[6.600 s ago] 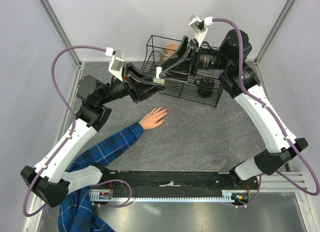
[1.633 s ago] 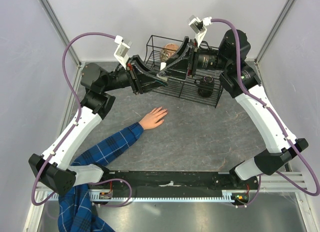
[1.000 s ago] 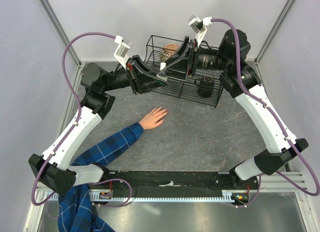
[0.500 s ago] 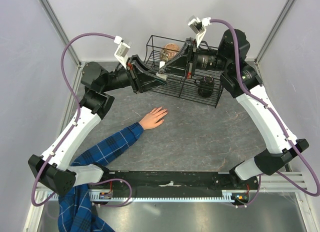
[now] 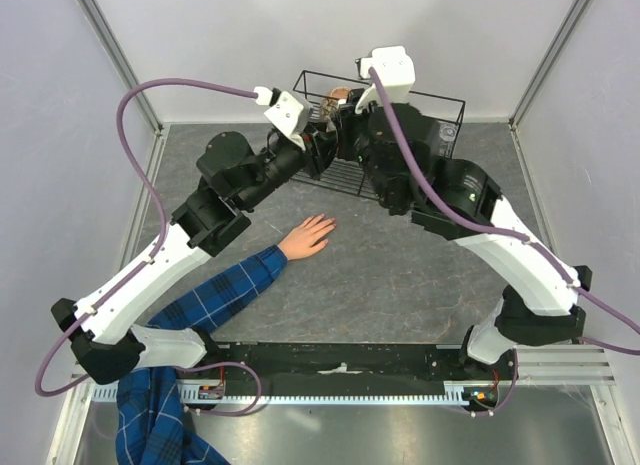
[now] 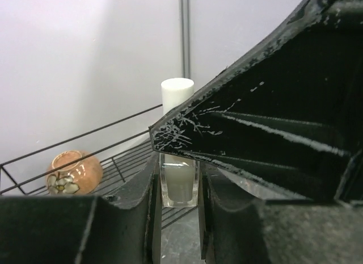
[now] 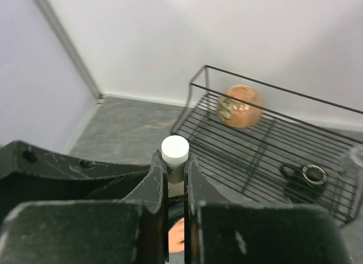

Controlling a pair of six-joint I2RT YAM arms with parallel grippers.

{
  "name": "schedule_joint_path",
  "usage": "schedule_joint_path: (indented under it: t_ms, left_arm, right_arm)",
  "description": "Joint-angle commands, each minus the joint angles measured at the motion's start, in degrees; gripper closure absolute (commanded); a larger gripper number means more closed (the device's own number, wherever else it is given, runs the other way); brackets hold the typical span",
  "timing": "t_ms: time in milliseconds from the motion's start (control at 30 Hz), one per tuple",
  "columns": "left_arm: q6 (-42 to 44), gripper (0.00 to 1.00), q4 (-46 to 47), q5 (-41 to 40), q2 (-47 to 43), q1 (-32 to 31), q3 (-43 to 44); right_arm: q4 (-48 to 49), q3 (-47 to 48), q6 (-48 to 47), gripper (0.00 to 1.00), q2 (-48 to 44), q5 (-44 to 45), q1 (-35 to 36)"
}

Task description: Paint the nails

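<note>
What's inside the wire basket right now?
A round orange flowered pot sits at one end and a black ringed item near the other. In the overhead view, the arms cover most of the basket.

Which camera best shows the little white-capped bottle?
The left wrist view: the bottle shows side-on, clear body and white cap. The right wrist view shows only the cap from above; in the top view I cannot make it out.
</note>
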Motion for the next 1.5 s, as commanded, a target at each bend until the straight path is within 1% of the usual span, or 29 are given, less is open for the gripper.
schedule_joint_path:
  t_ms: [0, 100, 167, 200, 300, 367, 400, 433, 467, 533, 567, 667, 767, 800, 867, 900, 933, 967, 1000, 1033, 1067, 1100, 1133, 1167, 1200, 1233, 1333, 1367, 1467]
  left_arm:
    - [5.91, 0.98, 11.56, -3.75, 0.55, -2.04, -0.81]
    - [5.82, 0.98, 9.48, -1.12, -0.6, -2.04, -1.43]
    - [5.21, 0.98, 7.88, -1.02, -1.47, -1.96, -1.43]
    - [4.85, 0.98, 7.44, -1.29, -1.83, -1.95, -2.22]
    - [3.97, 0.98, 5.87, -0.59, -3.14, -1.87, -3.37]
    - [3.53, 0.98, 4.98, -0.85, -3.67, -1.87, -3.63]
    - [3.45, 0.98, 4.28, -0.85, -4.02, -1.78, -3.72]
    - [3.44, 0.98, 3.75, -0.76, -4.29, -1.69, -3.8]
    - [3.27, 0.98, 3.31, -0.68, -4.46, -1.6, -3.72]
    - [2.22, 0.98, 1.82, -0.06, -4.99, -0.82, -3.72]
    - [1.6, 0.98, 1.12, 0.55, -5.34, -0.38, -3.46]
    - [-2.51, 0.98, -1.96, 4.76, -5.7, 2.34, -2.75]
    - [-7.09, 0.98, -2.58, 11.7, -6.05, 5.68, -2.31]
    - [-9.8, 0.98, -2.58, 15.89, -6.05, 7.61, -2.31]
    - [-12.89, 0.98, -1.97, 20.57, -5.87, 9.72, -1.87]
    - [-16.04, 0.98, -1.53, 26.34, -5.61, 11.91, -1.7]
    - [-17.72, 0.98, -1.27, 28.74, -5.17, 12.89, -1.26]
    - [-19.13, 0.98, -0.39, 30.77, -4.91, 13.59, -0.91]
    - [-21.93, 0.98, -0.38, 34.18, -4.82, 14.73, -0.9]
    - [-23.35, 0.98, 1.62, 35.61, -4.73, 15.09, -0.99]
    - [-24.75, 0.98, 2.86, 37.1, -4.64, 15.79, -1.25]
    - [-27.55, 0.98, 5.13, 40.16, -4.64, 16.15, -1.52]
    - [-29.15, 0.98, 6.81, 41.59, -4.64, 16.5, -2.13]
    - [-30.73, 0.98, 8.22, 42.91, -4.55, 17.11, -2.48]
    - [-34.05, 0.98, 11.71, 45.44, -4.47, 17.29, -2.83]
    - [-35.65, 0.98, 13.05, 46.6, -4.29, 17.55, -3.45]
    - [-39.97, 0.98, 16.93, 49.94, -3.5, 17.82, -3.89]
    - [-40.67, 0.98, 17.45, 50.21, -3.32, 17.82, -4.07]
    - [-41.55, 0.98, 17.9, 50.13, -3.15, 17.82, -4.33]
  right_arm:
    - [-10.31, -0.78, 4.35, 0.93, 5.77, 4.21, 4.11]
    - [-8.47, -1.74, 3.66, 0.78, 4.99, -0.27, 3.93]
    - [-6.28, -2.53, 2.61, 0.7, 3.67, -2.38, 3.75]
    - [-5.66, -3.23, 2.34, 0.6, 3.23, -3.09, 3.75]
    - [-1.8, -6.3, 2.07, 0.43, 0.6, -6.43, 3.14]
    - [-0.91, -7.72, 2.16, 0.36, -1.34, -8.53, 2.53]
    - [-0.13, -8.94, 2.16, 0.29, -2.56, -9.41, 2.26]
    - [0.14, -9.47, 1.73, 0.25, -3.27, -10.29, 1.82]
    - [0.84, -10.26, 1.29, 0.17, -4.15, -11.69, 1.73]
    - [2.34, -13.42, 0.58, 0.13, -7.22, -13.63, 0.86]
    - [3.04, -14.57, -0.55, 0.1, -8.54, -17.29, 0.51]
    - [6.46, -20.45, -3.36, 0.02, -13.99, -23.72, -0.81]
    - [11.12, -27.74, -5.82, 0.02, -19.79, -34.79, -2.31]
    - [12.26, -28.2, -5.92, 0.02, -21.37, -39.87, -3.09]
    - [12.45, -27.77, -5.31, 0.02, -21.74, -44.9, -6.87]
    - [12.19, -26.37, -4.0, 0.02, -21.21, -49.37, -8.71]
    - [12.19, -25.75, -3.29, 0.02, -20.95, -55.76, -12.38]
    - [12.27, -24.43, -2.68, 0.02, -20.6, -59.05, -13.98]
    - [12.45, -23.81, -1.54, 0.02, -19.9, -61.25, -16.52]
    - [12.45, -23.02, -1.09, 0.02, -19.37, -64.32, -17.68]
    - [12.36, -21.54, -0.22, 0.02, -18.84, -65.31, -18.74]
    - [12.45, -20.82, 1.44, 0.02, -17.88, -66.71, -21.62]
    - [12.45, -20.03, 2.59, 0.02, -17.26, -70.64, -23.04]
    - [12.45, -18.37, 3.82, 0.02, -15.77, -72.33, -24.62]
    - [12.63, -17.49, 5.14, 0.02, -14.89, -74.61, -27.77]
    - [13.15, -16.78, 8.54, 0.03, -14.1, -79.68, -29.28]
    - [19.64, -16.94, 15.58, 0.12, -12.42, -88.06, -32.8]
    - [24.79, -18.78, 17.61, 0.15, -12.85, -92.09, -33.33]
    - [31.76, -21.69, 22.53, 0.19, -13.3, -96.59, -34.21]
